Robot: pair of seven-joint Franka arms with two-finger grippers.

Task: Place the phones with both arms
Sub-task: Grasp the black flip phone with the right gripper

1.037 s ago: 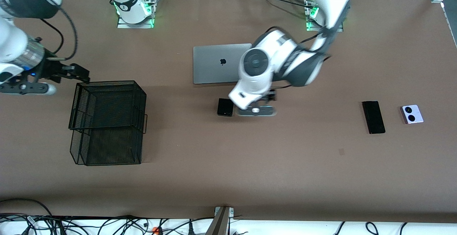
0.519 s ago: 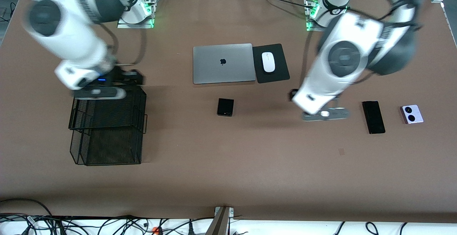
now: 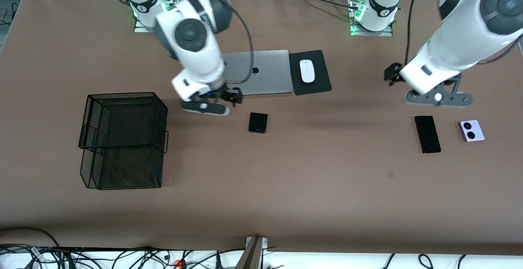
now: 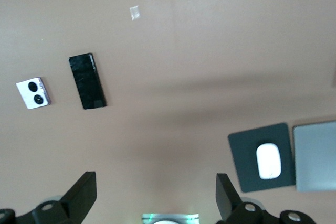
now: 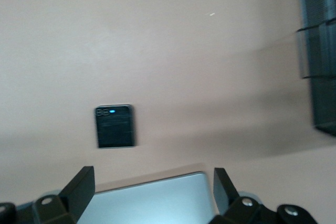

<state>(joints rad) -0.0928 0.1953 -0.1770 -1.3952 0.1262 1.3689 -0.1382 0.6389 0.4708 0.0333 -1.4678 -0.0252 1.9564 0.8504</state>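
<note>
Your right end effector (image 3: 212, 102) hangs over bare brown tabletop (image 3: 286, 187) between the black wire-mesh basket (image 3: 122, 140) and the small squarish black folded phone (image 3: 258, 122). Its fingers (image 5: 79, 190) stand wide apart with nothing between them. The folded phone lies flat just beside it, toward the left arm's end and slightly nearer the front camera. This arm is much the closer to it, so I judge that pick falls to the right arm. The phone is nearly square, so its long axis matters little.

Your left end effector (image 3: 437, 97) is over the tabletop at the left arm's end, fingers (image 4: 81, 195) likewise spread wide and holding nothing. The long thin black slab phone (image 3: 427, 133) lies flat, nearer the front camera than the spot under it. Its long axis runs toward that camera, tilted slightly. The small squarish lavender phone with two black circles (image 3: 472, 130) lies just beside the slab, closer to the table's end, the two apart. To take the slab you would probably close across its narrow width.

The only mark you can make out is the dark apple logo on the lid of the closed grey laptop (image 3: 261, 70). Beside the laptop sits a white mouse (image 3: 307, 70) on a black mouse pad (image 3: 320, 85). None of the phones shows writing you could read.
</note>
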